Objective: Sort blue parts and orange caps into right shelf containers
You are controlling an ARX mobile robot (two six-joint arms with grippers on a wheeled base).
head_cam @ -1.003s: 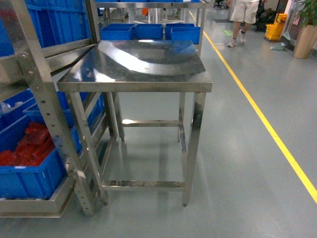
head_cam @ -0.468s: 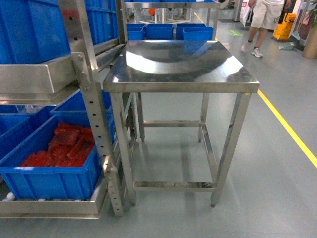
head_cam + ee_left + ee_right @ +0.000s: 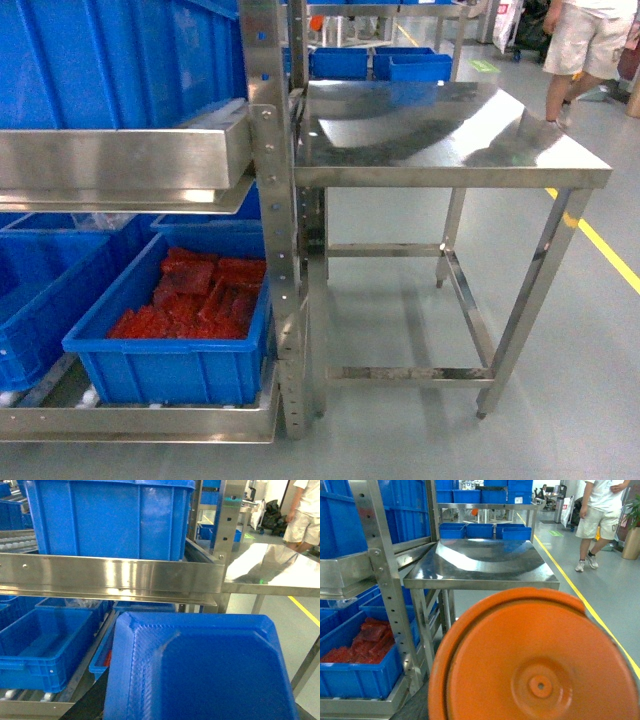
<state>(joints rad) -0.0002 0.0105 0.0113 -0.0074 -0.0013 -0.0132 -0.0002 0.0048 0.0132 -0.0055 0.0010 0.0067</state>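
Your left wrist view fills with a blue part [image 3: 200, 670], your right with an orange cap [image 3: 535, 660]; the head view shows neither, and no fingers appear, but each gripper most likely holds its item. Blue crates [image 3: 175, 340] sit left of the steel table [image 3: 450, 140].

Blue part [image 3: 200, 670] fills left wrist view, orange cap [image 3: 535, 660] fills right wrist view
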